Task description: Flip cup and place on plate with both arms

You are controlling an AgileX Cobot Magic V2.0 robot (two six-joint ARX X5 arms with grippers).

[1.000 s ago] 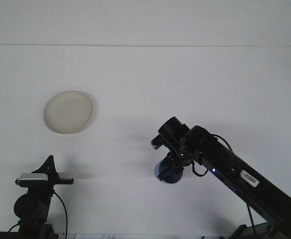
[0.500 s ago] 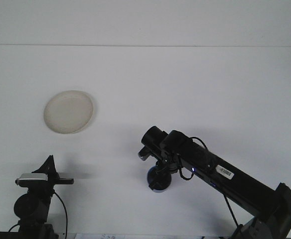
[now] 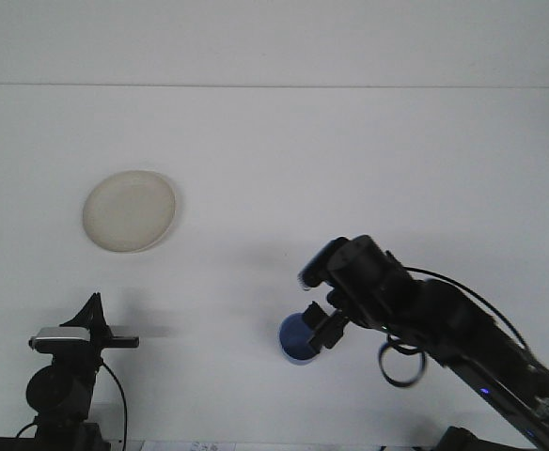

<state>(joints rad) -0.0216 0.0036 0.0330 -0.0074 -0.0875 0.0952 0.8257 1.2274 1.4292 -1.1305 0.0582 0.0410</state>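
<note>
A blue cup point(image 3: 297, 340) is seen on the white table point(image 3: 368, 160), near the front edge and a little right of the middle. The right gripper point(image 3: 317, 331) is set against the cup's right side, with its dark fingers point(image 3: 323, 327) apart, so the cup is not held; only the left part of the cup is shown, the rest being hidden behind the gripper. The right arm point(image 3: 444, 329) is stretched in from the near right corner, and a loop of black cable point(image 3: 399, 365) is hung below it.

A pale round plate point(image 3: 129, 210) is laid flat on the table at the far left, well apart from the cup. The left gripper point(image 3: 115, 334) is held low at the near left, pointed to the right, with its fingers drawn close together and nothing between them. It is well apart from both the plate and the cup.
</note>
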